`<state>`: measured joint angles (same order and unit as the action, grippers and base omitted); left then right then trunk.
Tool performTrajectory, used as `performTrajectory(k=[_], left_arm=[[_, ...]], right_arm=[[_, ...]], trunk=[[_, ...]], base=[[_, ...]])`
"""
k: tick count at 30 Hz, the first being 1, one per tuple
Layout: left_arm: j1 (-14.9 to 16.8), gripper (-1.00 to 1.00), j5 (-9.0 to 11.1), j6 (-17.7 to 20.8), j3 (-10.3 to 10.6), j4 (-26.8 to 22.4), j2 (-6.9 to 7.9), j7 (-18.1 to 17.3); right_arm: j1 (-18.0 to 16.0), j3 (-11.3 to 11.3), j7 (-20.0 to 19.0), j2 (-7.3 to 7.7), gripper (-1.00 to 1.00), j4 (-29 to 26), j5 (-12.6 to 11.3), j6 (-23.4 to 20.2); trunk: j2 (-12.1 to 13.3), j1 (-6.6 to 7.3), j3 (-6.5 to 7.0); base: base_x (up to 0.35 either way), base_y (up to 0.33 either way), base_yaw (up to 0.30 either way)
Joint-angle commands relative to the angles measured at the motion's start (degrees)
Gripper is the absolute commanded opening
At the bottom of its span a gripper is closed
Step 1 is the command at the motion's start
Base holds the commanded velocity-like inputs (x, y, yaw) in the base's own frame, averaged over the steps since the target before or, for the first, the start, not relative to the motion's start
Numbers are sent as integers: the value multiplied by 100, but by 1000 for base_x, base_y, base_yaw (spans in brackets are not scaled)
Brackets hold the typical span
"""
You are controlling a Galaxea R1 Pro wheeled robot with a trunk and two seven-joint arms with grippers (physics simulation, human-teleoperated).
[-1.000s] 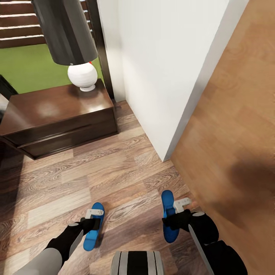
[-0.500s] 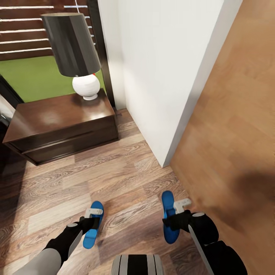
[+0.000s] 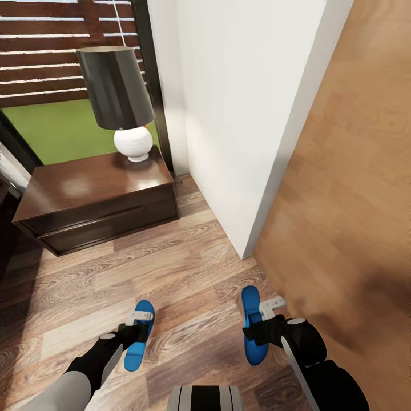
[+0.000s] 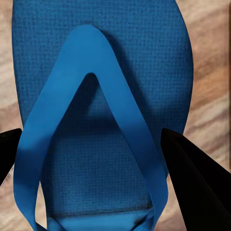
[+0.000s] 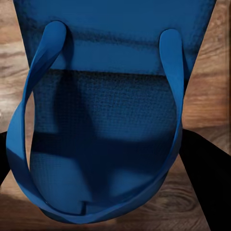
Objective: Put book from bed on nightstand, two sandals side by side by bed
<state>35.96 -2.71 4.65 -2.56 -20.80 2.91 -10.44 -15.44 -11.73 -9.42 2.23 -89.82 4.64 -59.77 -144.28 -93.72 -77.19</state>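
Both arms reach down toward the wooden floor [image 3: 171,268], each carrying 1 of the 2 blue sandals. The left gripper [image 3: 132,332] is closed on the left sandal [image 3: 140,335], which shows at the near left of the head view with its sole pointing away toward the far wall. In the left wrist view the sandal's blue sole [image 4: 103,120] and V-shaped strap sit between the 2 dark fingers [image 4: 195,173], which press in against its edges.

The right gripper [image 3: 260,330] is closed on the right sandal [image 3: 251,325], at the near right, close beside the tall light-brown wooden panel [image 3: 354,188]. In the right wrist view that sandal [image 5: 108,125] lies between the dark fingers [image 5: 207,178] with its strap looping across the sole. The 2 sandals are well apart, roughly parallel, with bare floor between them. Whether they touch the floor or hang just above it cannot be told.

Farther off on the left stands the nightstand [image 3: 91,200], a low dark brown cabinet with a glossy top. On its far right corner sits a lamp [image 3: 123,103] with a round white base and a dark shade. A white wall [image 3: 240,103] rises at the centre, and behind the nightstand a window shows green ground and brown slats.
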Motion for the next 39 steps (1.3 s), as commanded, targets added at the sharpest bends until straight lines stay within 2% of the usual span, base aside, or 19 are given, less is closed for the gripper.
performTrajectory(k=[1, 27, 39], left_arm=[[-1, -100, -29, 36, -30, -12, -2, -34], [-1, -100, -33, 29, -41, 14, -1, -28], [-1, -100, -62, -143, -38, 21, -1, -28]], right_arm=[[-3, -9, -42, 1, -100, -4, 50, -23], [-1, -15, -38, -16, -100, 25, 42, -23], [0, -15, -42, -10, -100, 42, 37, -23]], trunk=[[0, 3, 19], [35, 70, 595], [51, 101, 861]], base=[[0, 0, 0], [0, 0, 0], [0, 0, 0]])
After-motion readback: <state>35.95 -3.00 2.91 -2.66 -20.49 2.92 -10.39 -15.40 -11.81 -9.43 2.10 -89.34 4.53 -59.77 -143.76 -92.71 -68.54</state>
